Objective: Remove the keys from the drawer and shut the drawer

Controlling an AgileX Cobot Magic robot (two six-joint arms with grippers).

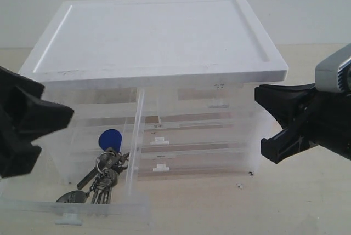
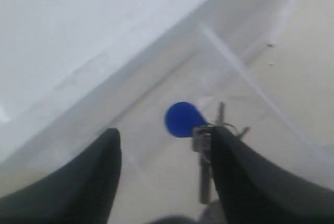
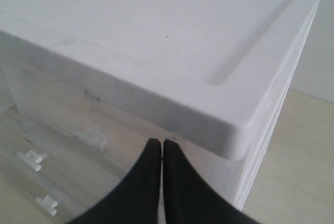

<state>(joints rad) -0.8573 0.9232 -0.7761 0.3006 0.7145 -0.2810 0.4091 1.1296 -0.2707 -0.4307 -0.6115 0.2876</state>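
The drawer (image 1: pixel 109 206) stands pulled far out of the cabinet's left half, its white tab handle (image 1: pixel 68 219) at the front. Inside it lie the keys (image 1: pixel 104 177), with the blue fob (image 1: pixel 109 138) at the back and the oval tag (image 1: pixel 70 196) near the front wall. My left gripper (image 1: pixel 60 115) hangs open at the drawer's left, above it. In the left wrist view the gripper (image 2: pixel 166 132) is spread over the drawer floor, with the blue fob (image 2: pixel 182 119) and the keys (image 2: pixel 204 156) close by one finger. My right gripper (image 1: pixel 263 93) is shut and empty beside the cabinet's right front corner.
The translucent cabinet has a thick white lid (image 1: pixel 159 32) overhanging its drawers. Closed drawers with small tab handles (image 1: pixel 159 141) fill the right half. In the right wrist view the shut gripper (image 3: pixel 163 143) sits just under the lid's corner (image 3: pixel 235 135). The whole stands on a pale wooden table (image 1: pixel 307 202).
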